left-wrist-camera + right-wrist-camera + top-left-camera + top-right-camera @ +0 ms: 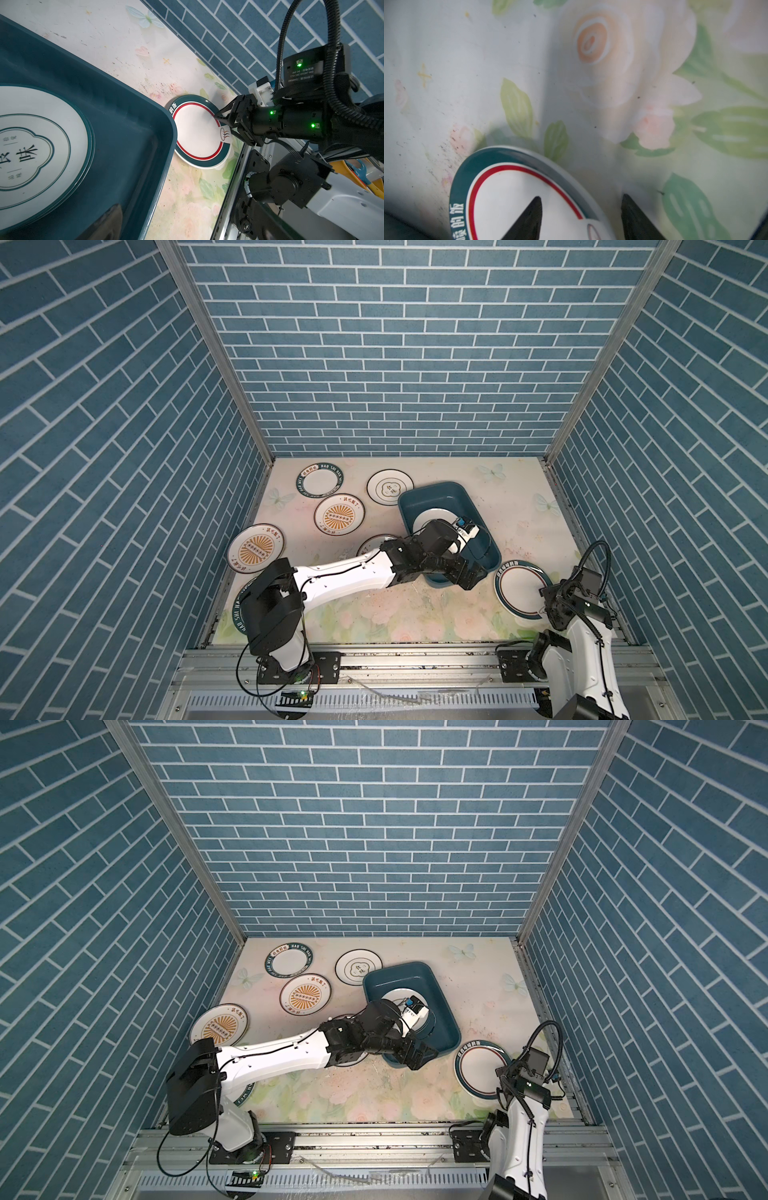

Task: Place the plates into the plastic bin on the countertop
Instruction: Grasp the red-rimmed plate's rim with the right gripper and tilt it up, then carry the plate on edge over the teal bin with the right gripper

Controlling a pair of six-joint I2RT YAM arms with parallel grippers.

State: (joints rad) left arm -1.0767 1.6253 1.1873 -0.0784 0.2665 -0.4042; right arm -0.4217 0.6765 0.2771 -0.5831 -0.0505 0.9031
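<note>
The right end effector [581, 199] stands half open astride the rim of a plate [508, 187], gripping nothing yet. The plate lies on the surface [446, 62] just beside the bin [432, 493]. It looks stiff, glazed, slippery and breakable, so the rim is the place to pinch. The left end effector [471, 578] hangs wide open and empty over the bin.

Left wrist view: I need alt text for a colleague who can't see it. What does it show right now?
The right pincer, jaws apart, straddles the rim of a teal-rimmed, red-ringed plate lying on the floral countertop beside a corner of the plastic bin. Inside the bin, a cloud-outline plate tops a small stack.
</note>
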